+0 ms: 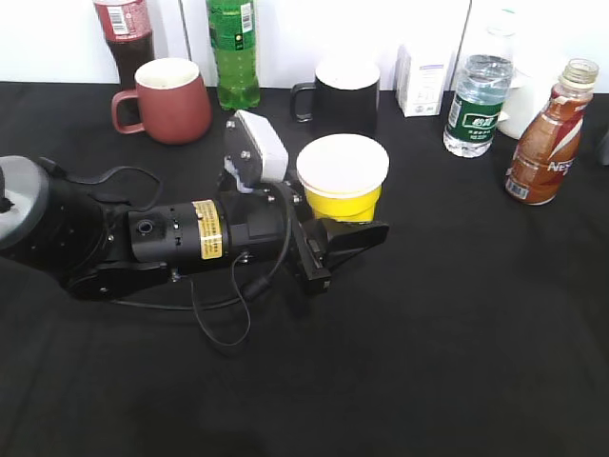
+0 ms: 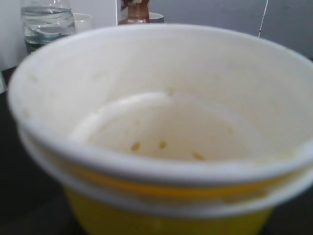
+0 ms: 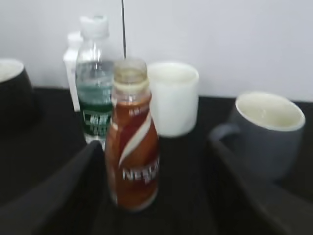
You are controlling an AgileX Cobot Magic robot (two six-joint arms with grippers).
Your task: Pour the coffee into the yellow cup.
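The yellow cup (image 1: 344,186), white inside and empty, is held up above the table. My left gripper (image 1: 360,227) holds it there with its jaws closed around the cup's base. One finger shows in front of the cup and the other is hidden behind it. The cup (image 2: 161,122) fills the left wrist view. The coffee bottle (image 1: 544,143), uncapped, stands upright at the far right. In the right wrist view the coffee bottle (image 3: 132,147) stands just ahead of my open right gripper (image 3: 161,205), close to the left finger and not touched. The right gripper is out of the exterior view.
At the back stand a maroon mug (image 1: 171,100), a cola bottle (image 1: 124,33), a green bottle (image 1: 233,52), a black mug (image 1: 343,95), a white carton (image 1: 423,81) and a water bottle (image 1: 476,100). A grey mug (image 3: 266,132) and a white cup (image 3: 172,98) stand behind the coffee.
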